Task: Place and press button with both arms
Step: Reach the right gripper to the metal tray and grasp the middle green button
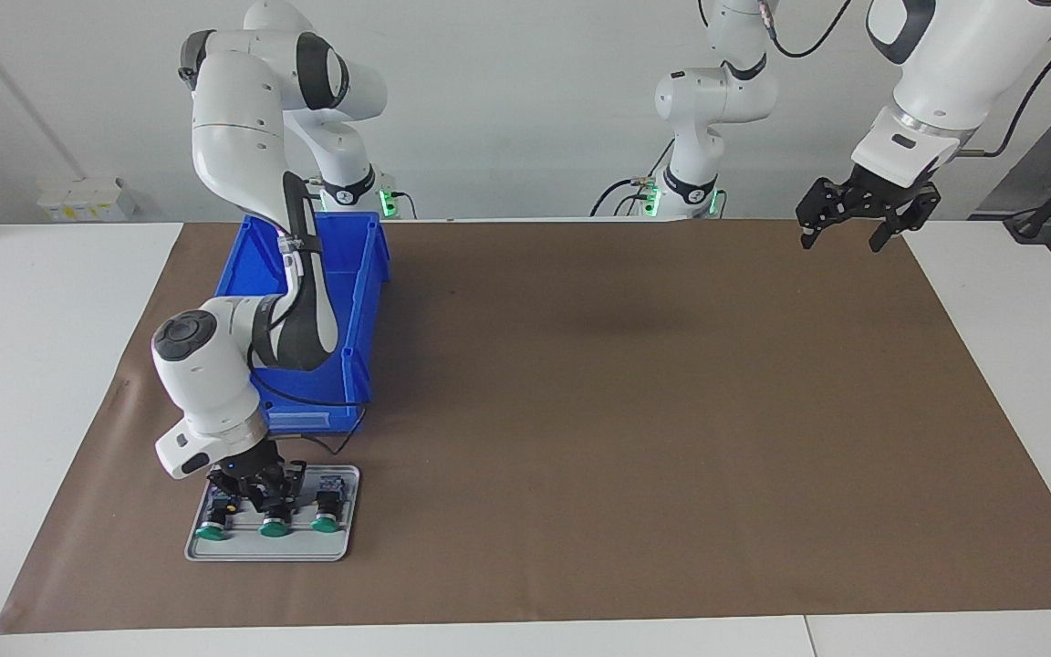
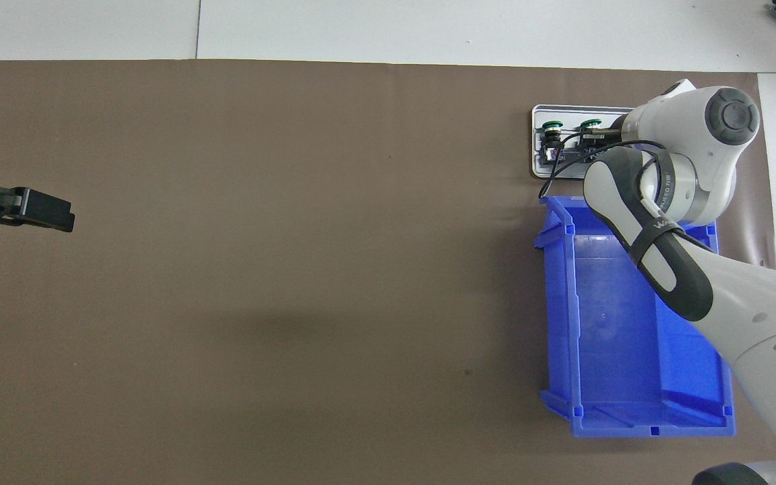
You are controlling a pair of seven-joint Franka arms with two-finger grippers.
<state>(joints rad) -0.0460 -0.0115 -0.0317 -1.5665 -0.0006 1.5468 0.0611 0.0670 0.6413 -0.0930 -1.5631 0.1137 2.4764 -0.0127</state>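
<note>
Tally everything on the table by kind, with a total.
Green-capped buttons: 3, on the tray, the right claw down among them
Grey tray: 1
Blue bin: 1
Total: 5
The left claw waits in the air.

Three green-capped buttons point(image 1: 326, 511) are seen lying in a row, caps pointing away from the robots, on the right arm's end of the table.

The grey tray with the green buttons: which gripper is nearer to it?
Right. The right gripper is down over the grey tray, among the green buttons. The left gripper waits in the air over the left arm's end of the table.
</note>
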